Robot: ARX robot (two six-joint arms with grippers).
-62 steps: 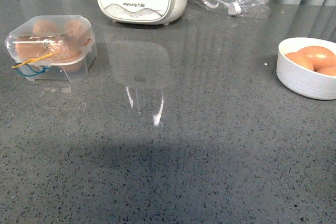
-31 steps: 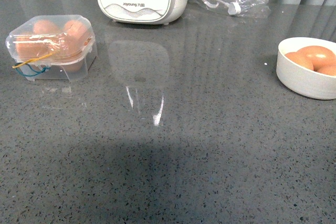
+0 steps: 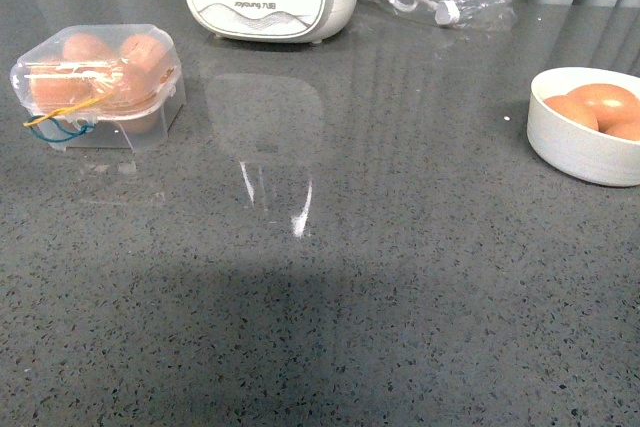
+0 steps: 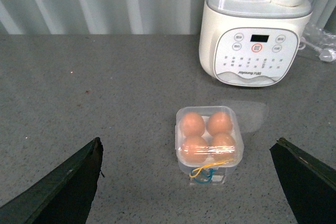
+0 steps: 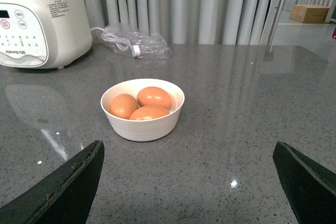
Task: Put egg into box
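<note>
Since a second ago the dark arm parts at the front view's top left have gone. Both claws, left (image 4: 186, 182) and right (image 5: 186, 182), gape wide, holding nothing. On the worktop (image 3: 400, 277), the closed box (image 4: 209, 139) holds four eggs; three more sit in the bowl (image 5: 142, 109).

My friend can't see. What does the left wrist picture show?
A small clear box with its lid shut holds four brown eggs on a grey table. A white blender stands behind it, and the left claw's two dark fingers spread wide open in front.
</note>
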